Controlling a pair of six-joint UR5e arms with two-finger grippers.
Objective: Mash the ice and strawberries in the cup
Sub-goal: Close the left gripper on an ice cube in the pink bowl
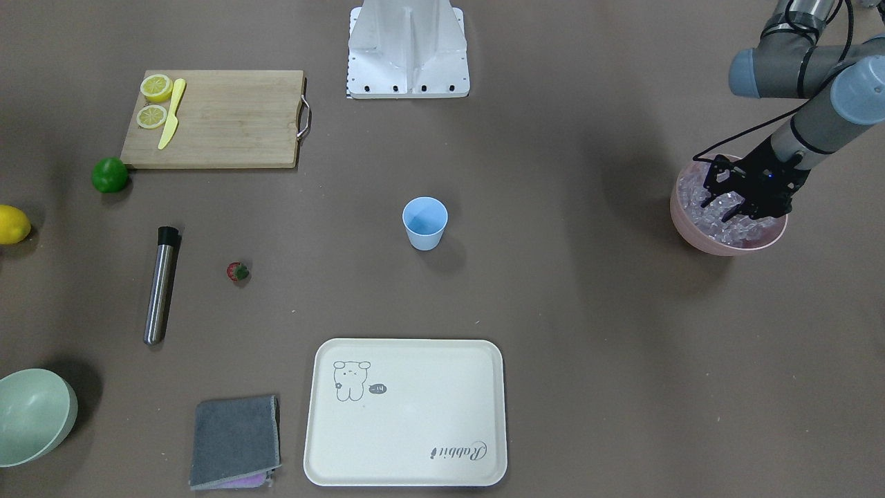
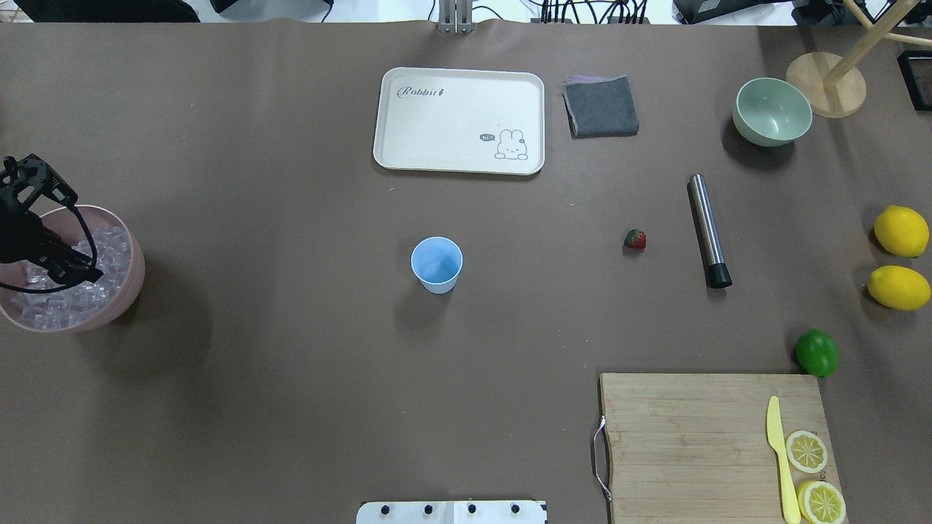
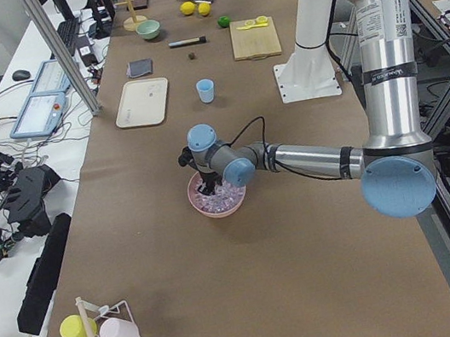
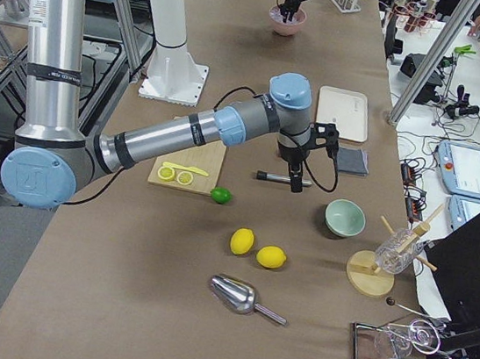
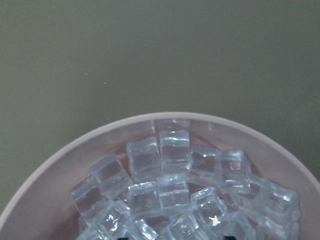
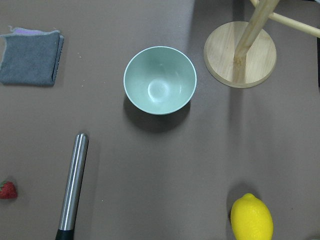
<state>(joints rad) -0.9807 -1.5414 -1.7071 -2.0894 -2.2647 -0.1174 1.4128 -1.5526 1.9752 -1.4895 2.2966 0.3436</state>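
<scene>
The light-blue cup stands upright mid-table; I see nothing inside it. A small red strawberry lies on the table, apart from the cup. Clear ice fills a pink bowl at the table's end on my left. My left gripper dips into that ice, half open and closing, its dark fingertips apart at the wrist view's bottom edge. My right gripper hangs above the table near the steel rod; it is wide open.
A steel rod with a black end lies beside the strawberry. Around the table are a cream tray, a grey cloth, a pale-green bowl, a cutting board with lemon slices and a yellow knife, a lime and lemons.
</scene>
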